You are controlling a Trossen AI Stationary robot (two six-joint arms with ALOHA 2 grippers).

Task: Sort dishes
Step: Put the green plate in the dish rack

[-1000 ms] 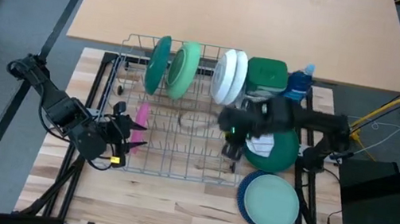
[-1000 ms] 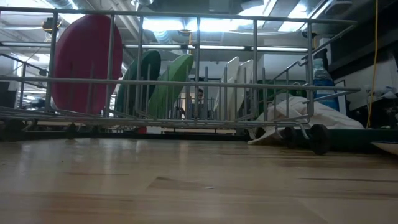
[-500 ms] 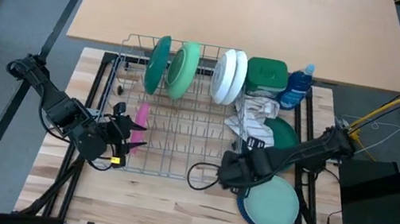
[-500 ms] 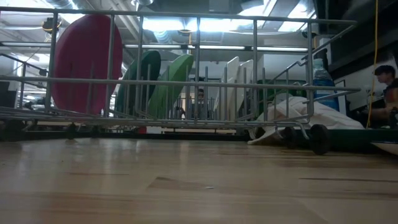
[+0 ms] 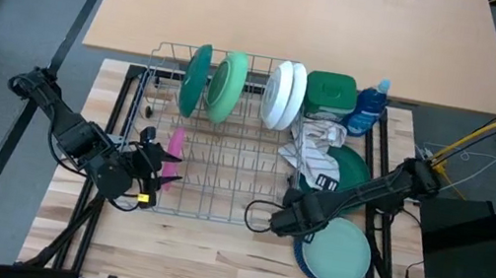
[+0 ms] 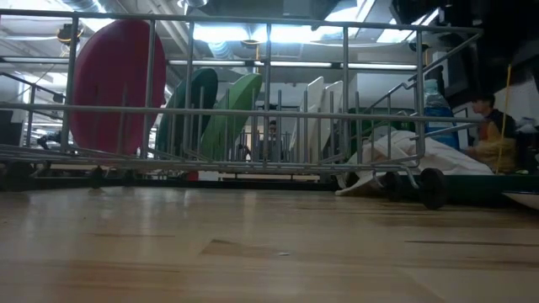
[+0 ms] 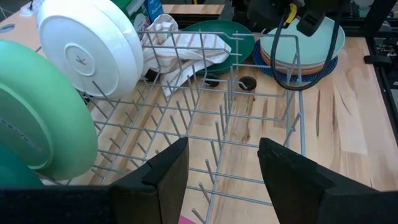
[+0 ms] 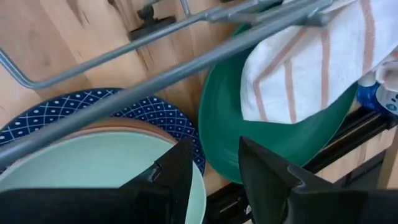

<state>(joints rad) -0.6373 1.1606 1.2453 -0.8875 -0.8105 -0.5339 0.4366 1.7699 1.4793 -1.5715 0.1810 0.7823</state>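
Waiting just under your right end effector (image 5: 277, 221), fingers parted and empty, is the stack of small plates: pale teal plate (image 5: 336, 250) on top, brown plate (image 8: 106, 126) and navy plate (image 8: 68, 106) rims showing below. Beside it lies one dark green plate (image 5: 355, 166), cloth (image 5: 315, 146) draped over. Your left end effector (image 5: 155, 170) idles open, above the rack (image 5: 211, 185), whose tines keep five plates upright.

Five plates (image 5: 284, 94) racked, three stacked (image 5: 335, 251), one beside them, one cloth (image 5: 315, 146).
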